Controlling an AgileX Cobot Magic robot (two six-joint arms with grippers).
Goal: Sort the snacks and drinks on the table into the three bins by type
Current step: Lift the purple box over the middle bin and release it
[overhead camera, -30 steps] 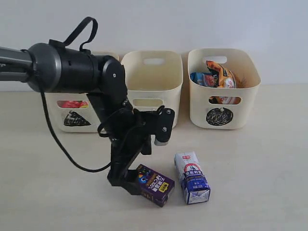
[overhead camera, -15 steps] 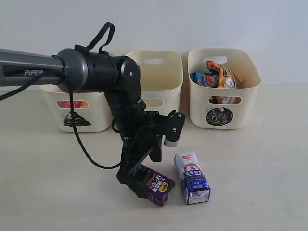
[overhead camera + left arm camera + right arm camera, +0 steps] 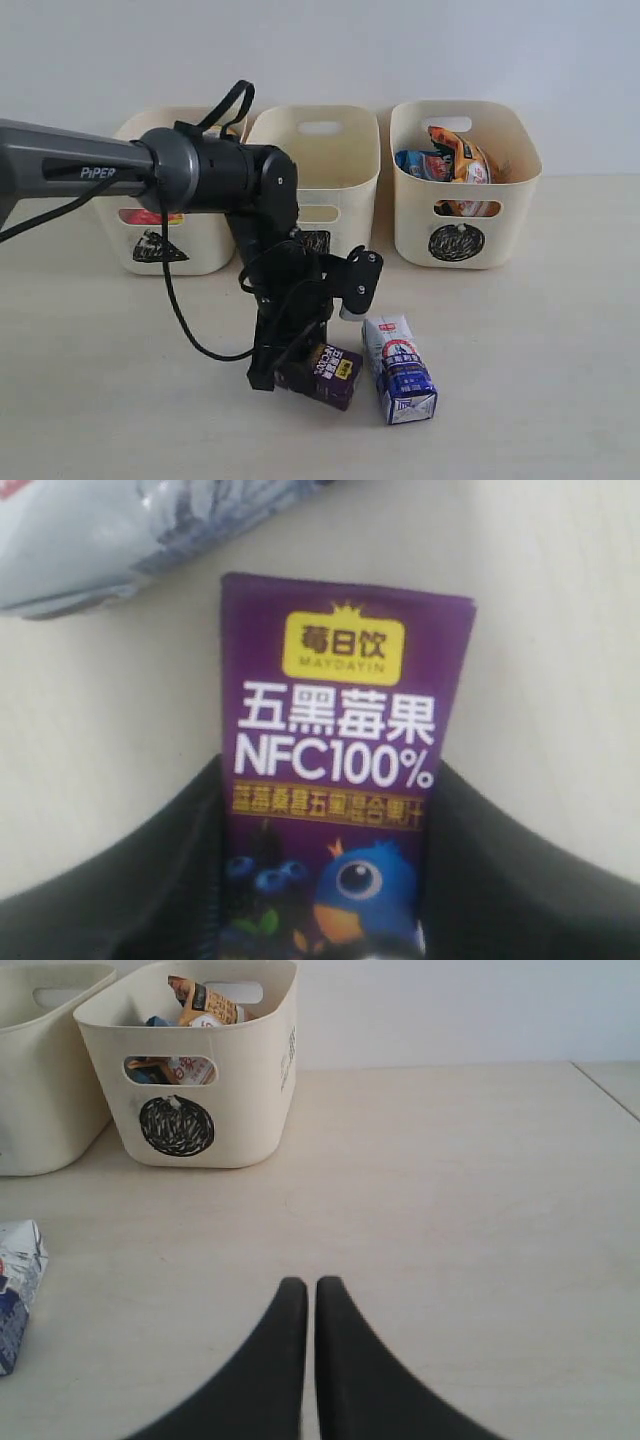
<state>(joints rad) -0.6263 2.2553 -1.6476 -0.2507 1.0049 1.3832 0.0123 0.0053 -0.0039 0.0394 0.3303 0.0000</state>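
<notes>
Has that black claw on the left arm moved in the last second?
Yes. The left gripper has shifted right, closer to the white and blue carton, which stayed put. Its jaws now clamp the purple carton.

purple carton (image 3: 345, 770) with yellow label (image 3: 343, 649) and blue bird (image 3: 365, 890), white-blue carton (image 3: 398, 368), cream black-scribbled bins (image 3: 510, 215)

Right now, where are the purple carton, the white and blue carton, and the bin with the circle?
purple carton (image 3: 345, 750), left wrist view, printed front face.
white and blue carton (image 3: 398, 368), exterior view, middle of its top face.
circle bin (image 3: 512, 205), exterior view, bare front wall.
</notes>
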